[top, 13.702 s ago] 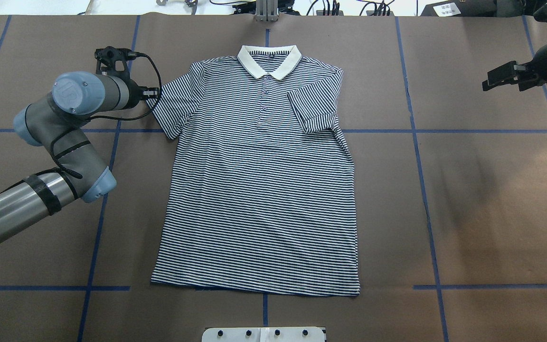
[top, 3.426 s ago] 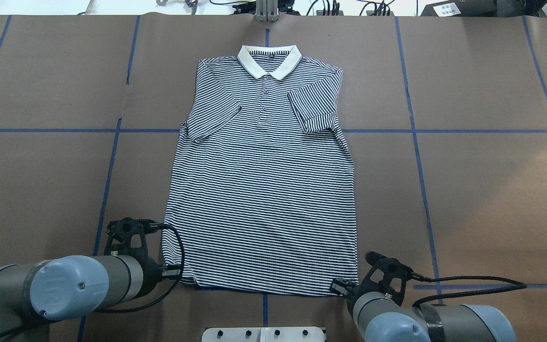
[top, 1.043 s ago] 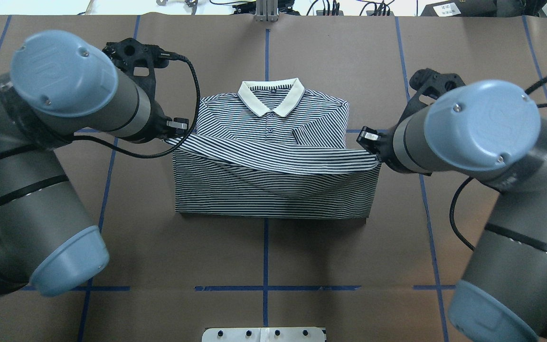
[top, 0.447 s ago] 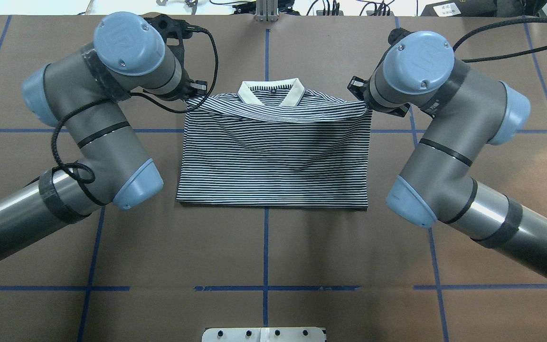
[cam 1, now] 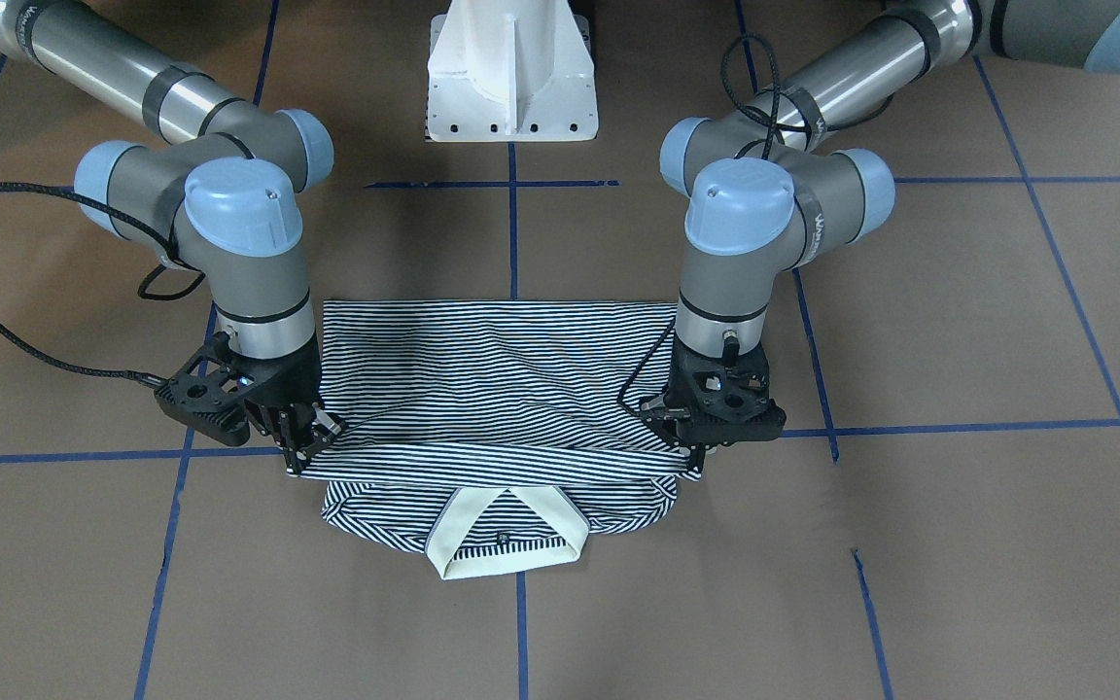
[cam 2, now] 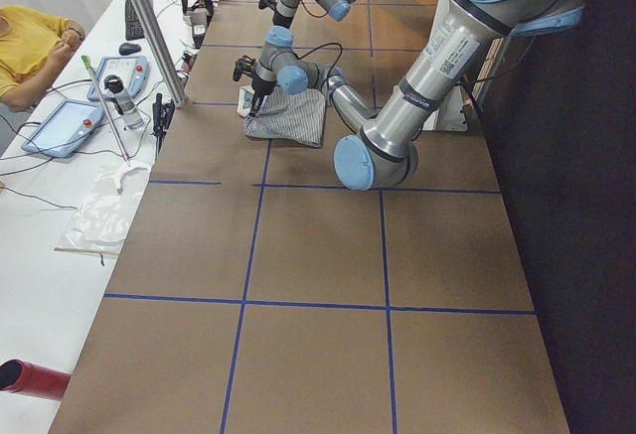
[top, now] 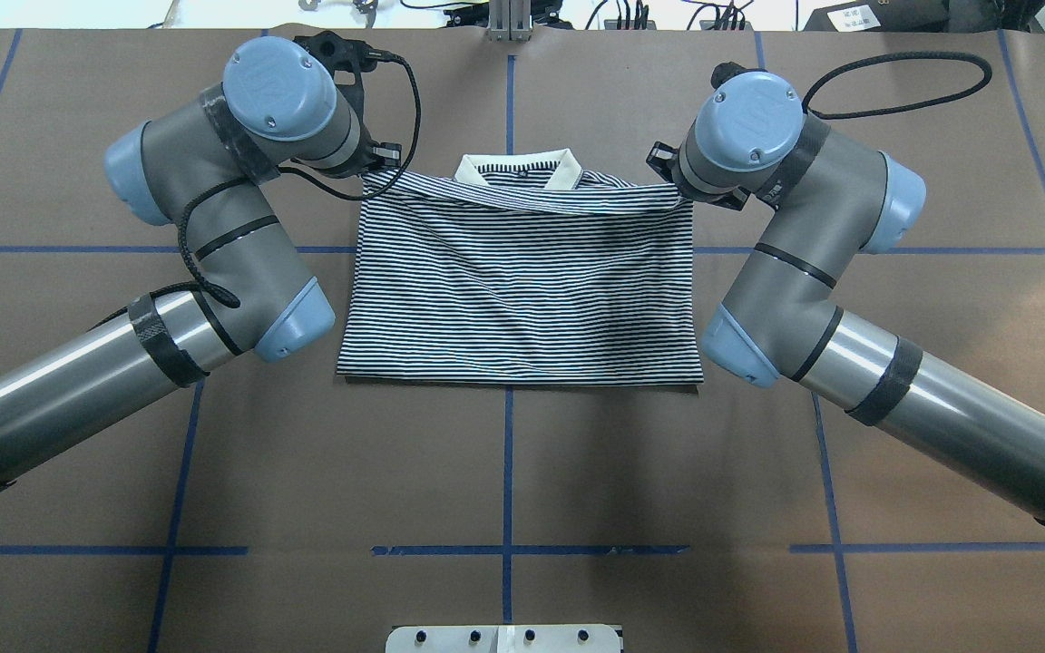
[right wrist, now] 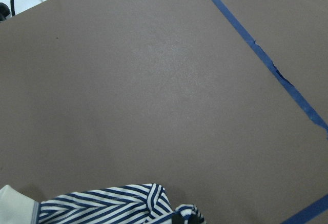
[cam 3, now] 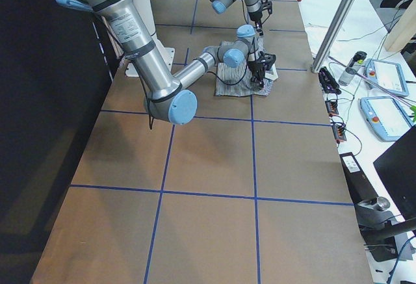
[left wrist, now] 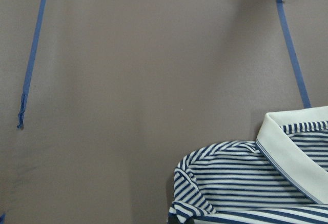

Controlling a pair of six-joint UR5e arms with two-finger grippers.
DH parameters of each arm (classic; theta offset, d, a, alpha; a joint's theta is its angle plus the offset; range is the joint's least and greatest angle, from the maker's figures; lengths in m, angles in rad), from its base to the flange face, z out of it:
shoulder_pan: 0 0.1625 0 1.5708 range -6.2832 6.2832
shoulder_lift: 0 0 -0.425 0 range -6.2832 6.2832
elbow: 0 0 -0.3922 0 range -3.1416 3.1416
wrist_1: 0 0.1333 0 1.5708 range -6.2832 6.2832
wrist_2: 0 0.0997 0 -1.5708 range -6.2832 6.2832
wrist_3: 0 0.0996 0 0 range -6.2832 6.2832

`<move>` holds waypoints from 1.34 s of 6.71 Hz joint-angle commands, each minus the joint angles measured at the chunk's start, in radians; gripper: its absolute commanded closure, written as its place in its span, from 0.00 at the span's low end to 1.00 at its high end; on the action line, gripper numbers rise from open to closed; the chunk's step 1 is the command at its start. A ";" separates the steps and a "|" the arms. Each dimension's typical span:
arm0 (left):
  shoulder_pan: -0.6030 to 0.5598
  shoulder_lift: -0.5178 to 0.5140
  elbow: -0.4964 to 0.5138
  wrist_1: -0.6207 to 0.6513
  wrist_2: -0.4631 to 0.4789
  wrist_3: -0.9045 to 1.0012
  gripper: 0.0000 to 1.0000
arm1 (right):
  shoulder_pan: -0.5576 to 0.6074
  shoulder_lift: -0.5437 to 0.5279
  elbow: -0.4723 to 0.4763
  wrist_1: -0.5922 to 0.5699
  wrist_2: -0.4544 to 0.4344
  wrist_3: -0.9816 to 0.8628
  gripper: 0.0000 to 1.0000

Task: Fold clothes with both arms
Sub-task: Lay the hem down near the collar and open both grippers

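Between the left gripper [cam 1: 693,463] and right gripper [cam 1: 300,454], the polo shirt [top: 522,290] is seen doubled over on a blue-taped table [top: 595,472], a white pedestal base [cam 1: 511,78] behind. Its hem corners are pinched tight in both, wrists turned down, just short of the cream collar [cam 1: 507,556].

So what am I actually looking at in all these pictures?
It is a robot with two jointed arms, a left arm and a right arm, working at a brown table marked with blue tape. One picture looks down from behind the robot and one faces it from across the table. Two look along the table from its ends, and two come from small cameras on the wrists. On the table lies a striped shirt, folded over on itself. The left end effector and the right end effector each pinch one end of the folded-over edge. That edge is stretched between them, near the cream collar.
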 commanded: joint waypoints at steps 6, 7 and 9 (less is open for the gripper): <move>0.002 0.116 -0.096 -0.099 -0.038 0.232 0.00 | -0.004 -0.005 -0.063 0.025 0.008 -0.292 0.00; 0.002 0.156 -0.133 -0.105 -0.067 0.235 0.00 | 0.036 -0.014 -0.058 0.025 0.068 -0.390 0.00; 0.017 0.234 -0.240 -0.109 -0.070 0.216 0.00 | 0.087 -0.068 0.010 0.030 0.155 -0.475 0.00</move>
